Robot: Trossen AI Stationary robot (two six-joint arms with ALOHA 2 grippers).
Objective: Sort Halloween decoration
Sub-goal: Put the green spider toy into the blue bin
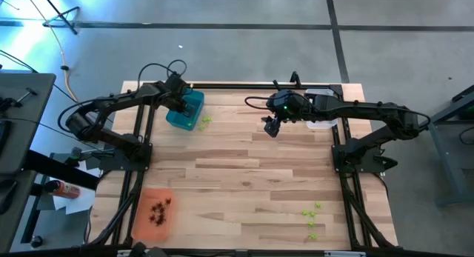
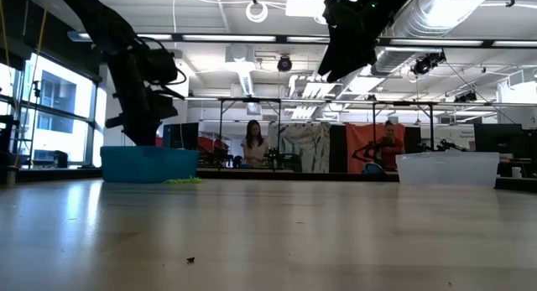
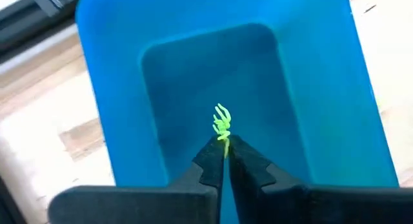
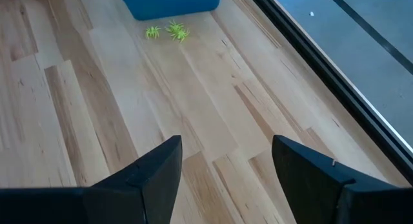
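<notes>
My left gripper (image 3: 224, 152) hangs over the inside of the teal tray (image 3: 213, 75), shut on a lime green spiky trinket (image 3: 221, 124); from above it shows at the table's far left (image 1: 181, 107). My right gripper (image 4: 226, 162) stands open above bare wood at the far middle (image 1: 272, 127), with nothing between its fingers. More lime green trinkets (image 1: 205, 121) lie on the table beside the teal tray (image 1: 185, 112). Others (image 1: 312, 216) lie near the front right. Dark trinkets (image 1: 159, 210) lie in the orange tray (image 1: 141, 220). My left gripper pinches the lower end of the lime green trinket (image 3: 224, 141) between its two fingertips, coming steeply from above. The rest of the trinket sticks out past the tips, lifted clear over the teal tray's floor.
A clear tray (image 1: 322, 116) stands at the far right, under the right arm. The low view shows a tiny dark mark in the wood near the front. The table's middle is bare wood. People stand in the room behind the table.
</notes>
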